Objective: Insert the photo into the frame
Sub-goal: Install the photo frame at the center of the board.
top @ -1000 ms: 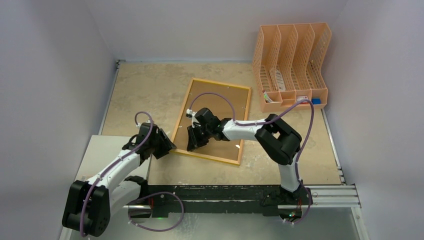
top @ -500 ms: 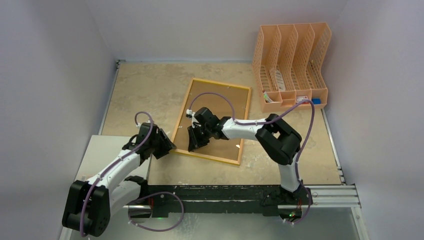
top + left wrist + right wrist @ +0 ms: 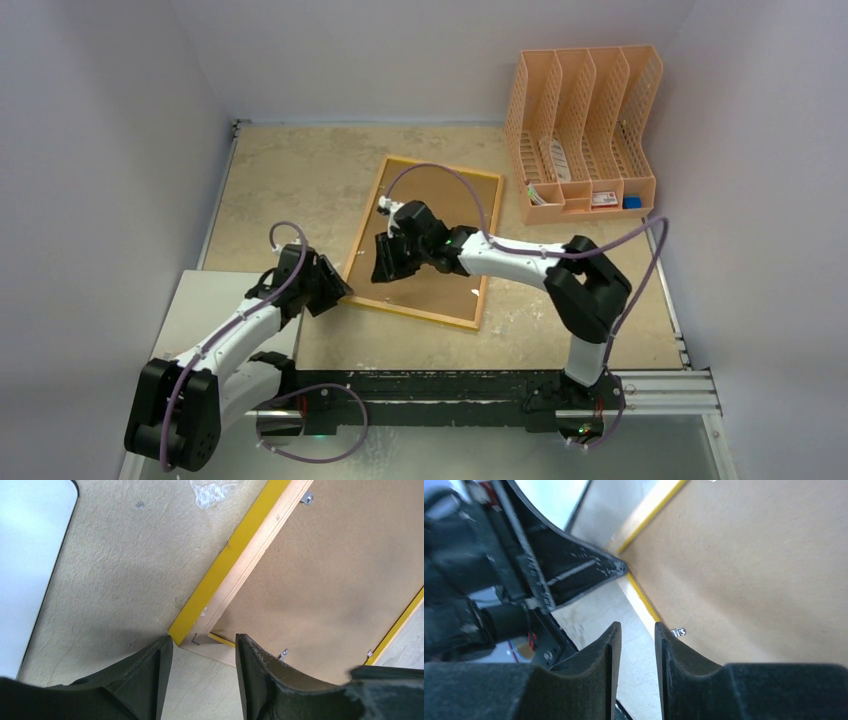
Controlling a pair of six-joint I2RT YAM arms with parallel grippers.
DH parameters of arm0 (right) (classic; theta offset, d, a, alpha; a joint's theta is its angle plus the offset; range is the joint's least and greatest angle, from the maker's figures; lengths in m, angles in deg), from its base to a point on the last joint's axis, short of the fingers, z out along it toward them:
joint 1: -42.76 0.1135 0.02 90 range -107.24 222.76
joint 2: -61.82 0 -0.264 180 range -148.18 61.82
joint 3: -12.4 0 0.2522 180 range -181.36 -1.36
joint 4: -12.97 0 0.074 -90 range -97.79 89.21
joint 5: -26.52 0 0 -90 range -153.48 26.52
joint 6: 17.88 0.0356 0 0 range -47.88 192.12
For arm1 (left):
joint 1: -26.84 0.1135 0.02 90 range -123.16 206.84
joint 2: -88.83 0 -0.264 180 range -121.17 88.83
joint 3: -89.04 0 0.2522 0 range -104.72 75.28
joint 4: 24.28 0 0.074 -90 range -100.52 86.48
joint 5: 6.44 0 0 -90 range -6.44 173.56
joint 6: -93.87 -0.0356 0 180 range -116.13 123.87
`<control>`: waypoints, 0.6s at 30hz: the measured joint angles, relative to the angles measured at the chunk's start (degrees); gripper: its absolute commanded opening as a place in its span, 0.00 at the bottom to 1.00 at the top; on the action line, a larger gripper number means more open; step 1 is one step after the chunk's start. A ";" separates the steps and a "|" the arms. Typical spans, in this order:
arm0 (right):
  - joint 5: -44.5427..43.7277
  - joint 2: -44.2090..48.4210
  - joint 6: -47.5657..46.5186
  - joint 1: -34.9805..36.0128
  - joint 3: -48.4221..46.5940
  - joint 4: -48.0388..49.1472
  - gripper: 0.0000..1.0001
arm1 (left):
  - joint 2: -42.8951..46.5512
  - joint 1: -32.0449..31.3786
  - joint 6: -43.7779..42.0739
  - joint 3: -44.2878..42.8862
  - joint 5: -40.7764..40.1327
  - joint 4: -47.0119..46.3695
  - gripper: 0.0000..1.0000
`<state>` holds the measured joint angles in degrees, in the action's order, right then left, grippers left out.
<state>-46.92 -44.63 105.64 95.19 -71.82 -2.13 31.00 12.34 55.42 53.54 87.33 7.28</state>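
Note:
The frame (image 3: pixel 430 314) lies back-up on the table, with yellow edges (image 3: pixel 240 545) and a light wood rim. A brown backing board (image 3: pixel 440 200) fills it. The photo is hidden. My left gripper (image 3: pixel 340 293) is open at the frame's near-left corner. In the left wrist view that corner sits just ahead of the gap between the fingertips (image 3: pixel 204 645). My right gripper (image 3: pixel 388 262) hovers over the left part of the board (image 3: pixel 749 565), near the yellow edge (image 3: pixel 642 599). Its jaws (image 3: pixel 638 630) stand slightly apart with nothing between them.
A peach file rack (image 3: pixel 585 120) stands at the back right. A flat grey-white panel (image 3: pixel 215 300) lies under the left arm, also in the left wrist view (image 3: pixel 25 555). Small metal clips (image 3: pixel 308 498) sit along the frame's inner rim. Walls close in on three sides.
My right gripper has moved a little farther back over the backing board and its jaws have opened somewhat. The left arm and the frame have stayed put.

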 measured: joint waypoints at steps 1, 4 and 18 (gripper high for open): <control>-1.55 1.55 0.39 -0.31 0.11 0.24 0.36 | -0.26 -0.02 0.00 -0.04 -0.24 -0.52 0.54; -5.46 5.14 0.94 -2.56 0.33 0.44 0.47 | -1.49 -0.02 -0.11 -0.61 -0.79 -1.46 0.56; -32.94 -13.55 -13.84 -20.28 -29.51 -4.52 0.94 | 1.01 0.24 -2.91 -6.56 -5.44 6.71 0.71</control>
<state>-79.86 -58.18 91.80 74.90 -101.33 -6.66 32.01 12.58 52.52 46.98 81.89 13.99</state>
